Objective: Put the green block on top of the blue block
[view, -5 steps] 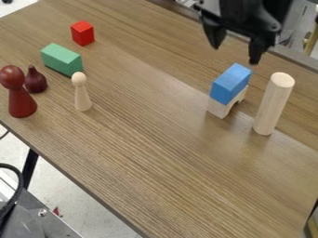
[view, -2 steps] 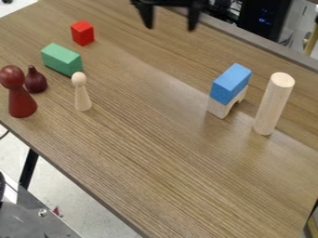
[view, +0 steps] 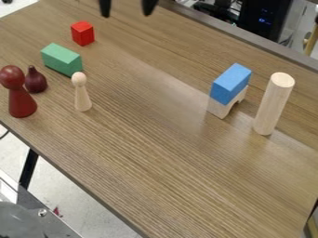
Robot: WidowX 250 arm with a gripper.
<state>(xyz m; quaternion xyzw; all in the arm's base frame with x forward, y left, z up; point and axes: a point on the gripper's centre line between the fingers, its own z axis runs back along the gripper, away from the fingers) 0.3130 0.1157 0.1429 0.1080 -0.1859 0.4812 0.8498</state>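
At the top edge, left of centre, my gripper point(view: 127, 10) hangs above the table with its two fingers apart and nothing between them. Below it and to the left, the green block point(view: 61, 59) lies on the table, not touched by the gripper. On the right half, the blue block point(view: 231, 84) rests on top of a pale wooden arch piece, well to the lower right of the gripper.
A red cube point(view: 82, 33) stands behind the green block. A pale peg figure point(view: 82, 95), a dark red figure point(view: 20, 95) and a maroon pear shape point(view: 35, 81) stand near it. A tall wooden cylinder point(view: 273, 104) stands right of the blue block.
My gripper has moved from the upper right, above the blue block, leftward and toward the top edge. The blocks and figures have stayed where they were.
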